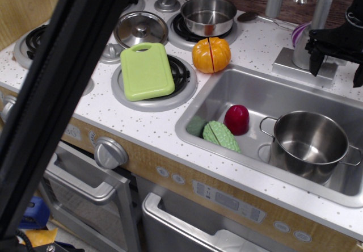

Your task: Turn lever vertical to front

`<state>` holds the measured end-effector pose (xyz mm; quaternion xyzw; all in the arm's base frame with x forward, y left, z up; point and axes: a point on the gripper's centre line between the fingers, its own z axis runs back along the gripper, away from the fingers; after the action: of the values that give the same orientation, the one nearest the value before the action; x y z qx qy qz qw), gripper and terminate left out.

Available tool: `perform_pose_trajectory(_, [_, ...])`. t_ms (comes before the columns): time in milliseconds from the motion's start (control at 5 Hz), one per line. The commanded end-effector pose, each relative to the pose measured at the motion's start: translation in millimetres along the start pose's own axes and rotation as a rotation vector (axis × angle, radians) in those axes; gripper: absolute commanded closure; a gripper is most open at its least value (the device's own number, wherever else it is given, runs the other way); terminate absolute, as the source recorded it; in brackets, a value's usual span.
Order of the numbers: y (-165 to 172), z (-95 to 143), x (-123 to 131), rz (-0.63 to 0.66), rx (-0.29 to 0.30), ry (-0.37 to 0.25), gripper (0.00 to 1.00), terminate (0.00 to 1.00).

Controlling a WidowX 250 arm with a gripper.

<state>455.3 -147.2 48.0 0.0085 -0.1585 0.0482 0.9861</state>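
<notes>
The domed silver faucet body stands on a grey base plate behind the sink, with the tall faucet pipe rising from it. My black gripper hangs right beside the body on its right side. Its two fingers point down and stand apart, one finger by the body and the other at the frame's right edge. The lever is hidden behind the gripper, so I cannot tell its angle or whether the fingers touch it.
The steel sink holds a steel pot, a red piece and a green piece. An orange pumpkin, a green cutting board, a small pot and a lid sit on the stove. A black bar crosses the left foreground.
</notes>
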Motion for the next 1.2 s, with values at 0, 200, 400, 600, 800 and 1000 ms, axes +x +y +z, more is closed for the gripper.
perform_pose_trajectory(0, [0.0,0.0,0.0,0.000,0.000,0.000,0.00,0.00])
perform_pose_trajectory(200, [-5.0,16.2,4.7,-0.053,0.047,-0.016,0.00,0.00])
perform_pose_trajectory(400, [-14.3,27.7,7.7,-0.049,0.091,-0.046,0.00,0.00])
perform_pose_trajectory(600, [-15.2,43.2,15.8,-0.016,0.090,-0.082,0.00,0.00])
perform_pose_trajectory(800, [-16.8,46.6,24.0,0.006,0.092,-0.187,0.00,0.00])
perform_pose_trajectory(1000, [-12.2,51.0,34.6,-0.014,0.104,-0.238,0.00,0.00])
